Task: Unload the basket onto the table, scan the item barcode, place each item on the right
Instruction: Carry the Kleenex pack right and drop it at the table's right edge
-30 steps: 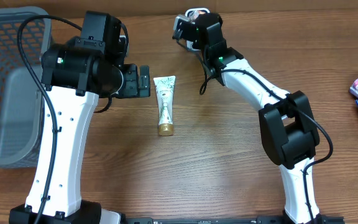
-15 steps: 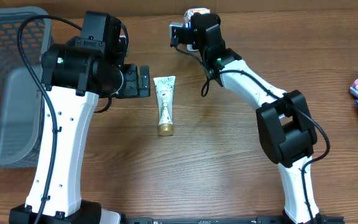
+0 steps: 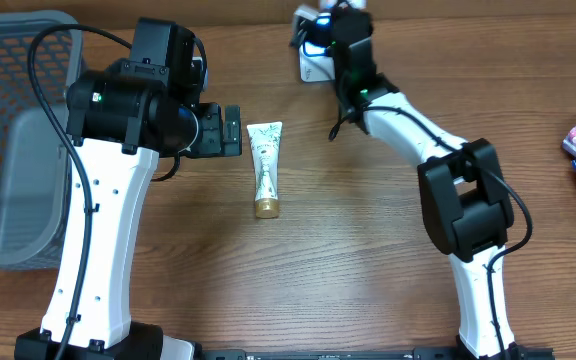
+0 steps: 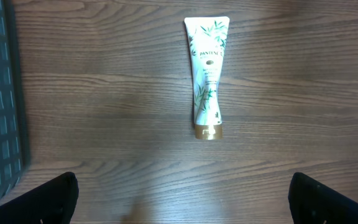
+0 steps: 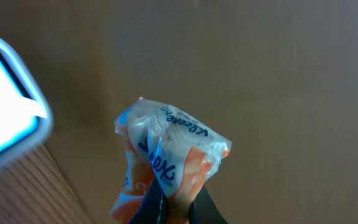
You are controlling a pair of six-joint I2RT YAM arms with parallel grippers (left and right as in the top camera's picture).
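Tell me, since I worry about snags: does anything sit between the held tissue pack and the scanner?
Nothing visible does. The right gripper holds the tissue pack close beside the scanner, and the wrist view shows only open space between them.

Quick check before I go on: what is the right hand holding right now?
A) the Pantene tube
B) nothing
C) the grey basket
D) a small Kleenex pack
D: the right wrist view shows the plastic-wrapped Kleenex pack pinched in the right hand, while the Pantene tube lies alone on the table.
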